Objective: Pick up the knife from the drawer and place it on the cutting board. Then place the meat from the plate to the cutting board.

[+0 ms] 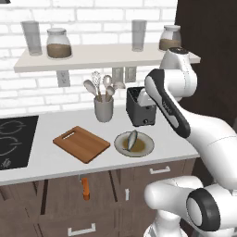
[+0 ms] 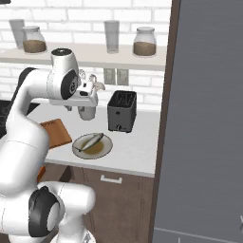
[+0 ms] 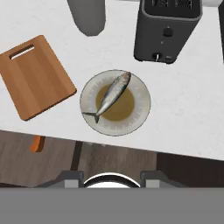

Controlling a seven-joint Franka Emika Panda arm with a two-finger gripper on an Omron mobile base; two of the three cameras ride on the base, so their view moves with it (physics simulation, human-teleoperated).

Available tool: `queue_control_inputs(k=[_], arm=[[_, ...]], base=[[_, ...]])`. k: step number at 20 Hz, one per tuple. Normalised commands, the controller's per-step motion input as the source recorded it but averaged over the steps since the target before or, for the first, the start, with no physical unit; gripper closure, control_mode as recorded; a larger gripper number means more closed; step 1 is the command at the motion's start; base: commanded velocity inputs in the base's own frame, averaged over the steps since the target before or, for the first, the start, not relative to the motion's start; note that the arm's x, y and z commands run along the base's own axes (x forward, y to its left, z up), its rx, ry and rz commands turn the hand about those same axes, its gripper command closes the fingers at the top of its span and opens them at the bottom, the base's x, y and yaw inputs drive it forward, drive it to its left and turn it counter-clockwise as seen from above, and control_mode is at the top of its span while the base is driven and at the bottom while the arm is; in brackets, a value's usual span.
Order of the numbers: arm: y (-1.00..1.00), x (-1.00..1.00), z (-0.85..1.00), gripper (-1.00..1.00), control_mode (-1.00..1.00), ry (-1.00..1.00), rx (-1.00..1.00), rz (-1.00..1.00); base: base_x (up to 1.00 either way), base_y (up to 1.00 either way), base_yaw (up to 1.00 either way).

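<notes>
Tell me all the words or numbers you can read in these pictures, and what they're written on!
None: nothing here can be read.
The toaster shows a knob and a button, with no label.
The jars on the shelf are plain.
The stove top bears swirl markings, not letters.

The small knife with the bright orange handle (image 3: 37, 143) is partly hidden under the white counter edge, its grey blade out of sight. The reddish-brown wooden cutting board (image 2: 57, 132) is partly covered by the white arm only in the right base view. The gripper's jaws are apart.
</notes>
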Motion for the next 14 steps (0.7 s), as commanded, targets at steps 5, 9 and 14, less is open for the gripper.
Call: queue_control_inputs(k=[5, 9, 14], arm=[[0.00, -0.26, -0.10, -1.00, -1.00, 0.00, 0.00, 0.00], [-0.04, -0.39, -0.14, -1.00, -1.00, 0.00, 0.00, 0.08], [-0.12, -0.40, -0.13, -1.00, -1.00, 0.03, 0.00, 0.70]], base=[[0.00, 0.00, 0.00], [0.00, 0.00, 0.00], [0.00, 0.00, 0.00]])
